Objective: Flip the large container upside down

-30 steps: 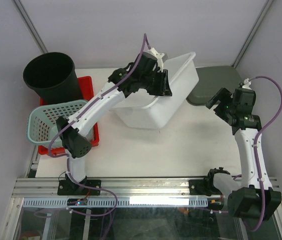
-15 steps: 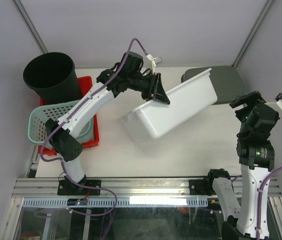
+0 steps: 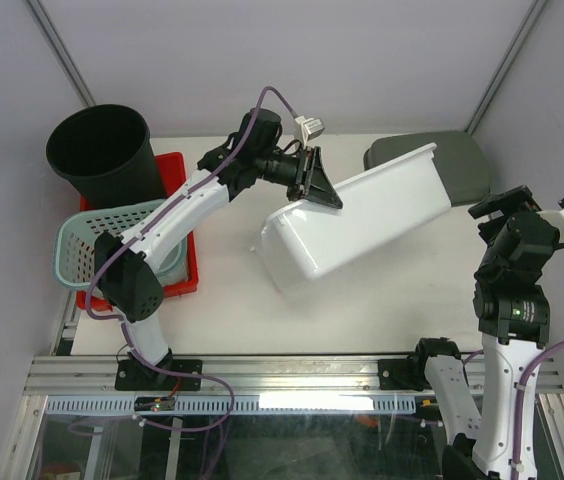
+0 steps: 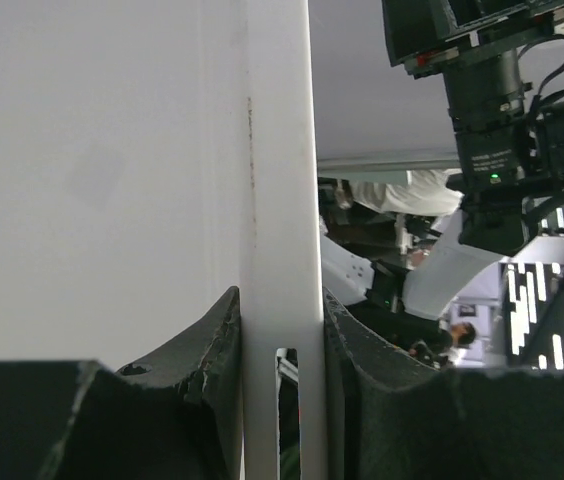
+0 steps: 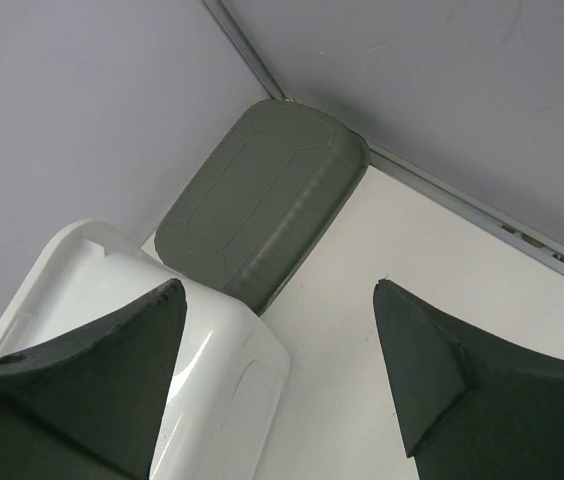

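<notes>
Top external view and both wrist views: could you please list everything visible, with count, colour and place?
large container: one, white, tilted over the table centre.
lid: one, grey-green, far right corner of the table.
round bin: one, black, far left corner.
tray: one, red, left side, beside the round bin.
basket: one, pale green, on the tray.
table: one, white.
left tool: one, black, shut on the large container's rim.
right tool: one, black, open and empty, raised at the right.
</notes>
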